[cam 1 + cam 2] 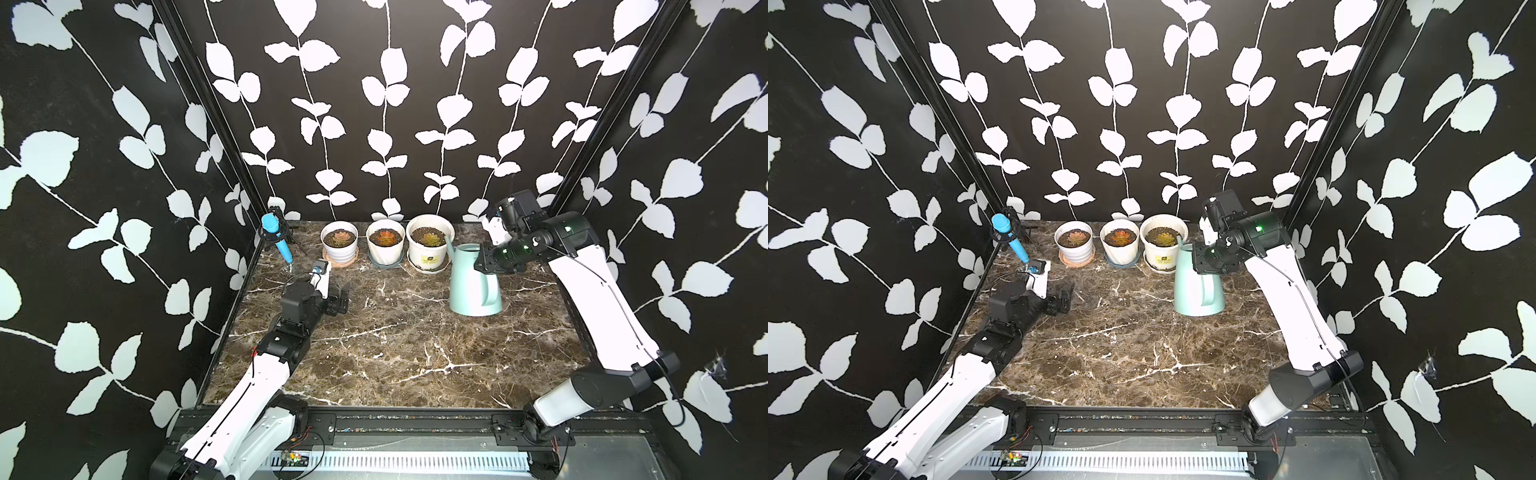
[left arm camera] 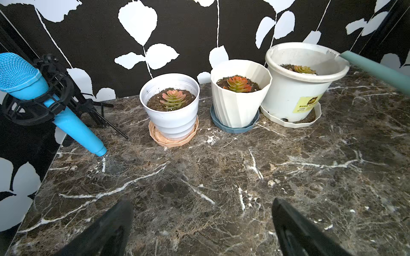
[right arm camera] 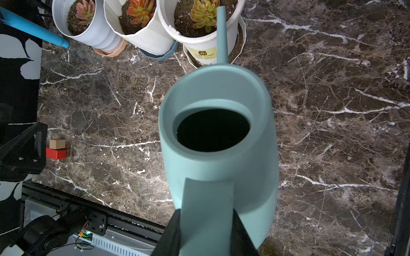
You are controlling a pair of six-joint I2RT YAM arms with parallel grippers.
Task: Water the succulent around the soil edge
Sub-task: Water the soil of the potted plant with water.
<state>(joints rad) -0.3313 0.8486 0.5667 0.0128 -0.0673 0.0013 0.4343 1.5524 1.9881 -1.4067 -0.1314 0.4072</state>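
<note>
A teal watering can (image 1: 473,286) (image 1: 1198,291) stands roughly upright at the table's back right. My right gripper (image 1: 484,259) (image 3: 206,221) is shut on the top of its handle. Its thin spout (image 3: 221,33) (image 2: 377,71) reaches to the rim of the rightmost white pot (image 1: 430,253), which holds a yellow-green succulent (image 3: 203,13) (image 2: 304,69) in dark soil. No water shows at the spout. I cannot tell whether the can's base rests on the table. My left gripper (image 1: 343,301) (image 2: 202,204) hovers open and empty well above the table at the left, apart from the pots.
Two more potted succulents stand in the back row: a middle faceted pot (image 1: 385,247) on a blue saucer and a left pot (image 1: 339,247) on a peach saucer. A blue microphone (image 1: 276,237) on a black stand leans at the back left. Small red and tan blocks (image 3: 56,148) lie near the left arm.
</note>
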